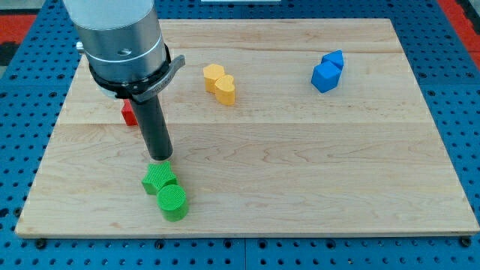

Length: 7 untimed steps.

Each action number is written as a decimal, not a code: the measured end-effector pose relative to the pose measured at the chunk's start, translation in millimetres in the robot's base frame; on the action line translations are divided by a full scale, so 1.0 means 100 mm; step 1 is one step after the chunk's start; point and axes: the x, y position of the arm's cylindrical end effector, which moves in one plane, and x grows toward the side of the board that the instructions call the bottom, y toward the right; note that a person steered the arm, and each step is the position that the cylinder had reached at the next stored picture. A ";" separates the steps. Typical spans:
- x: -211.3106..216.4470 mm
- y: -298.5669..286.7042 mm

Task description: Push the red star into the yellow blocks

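A red block (128, 113), probably the red star, lies at the view's left, mostly hidden behind my rod. Two yellow blocks (219, 82) sit touching each other at the upper middle of the wooden board (300, 165), to the right of the red block. My tip (160, 157) stands below and to the right of the red block, just above the green blocks.
Two green blocks (166, 192), one star-like and one round, touch each other at the lower left, right under my tip. Two blue blocks (328, 71) sit together at the upper right. A blue pegboard surrounds the board.
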 end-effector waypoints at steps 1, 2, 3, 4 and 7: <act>0.00 0.01; -0.24 0.22; -0.24 -0.19; -0.20 -0.73; -0.81 0.63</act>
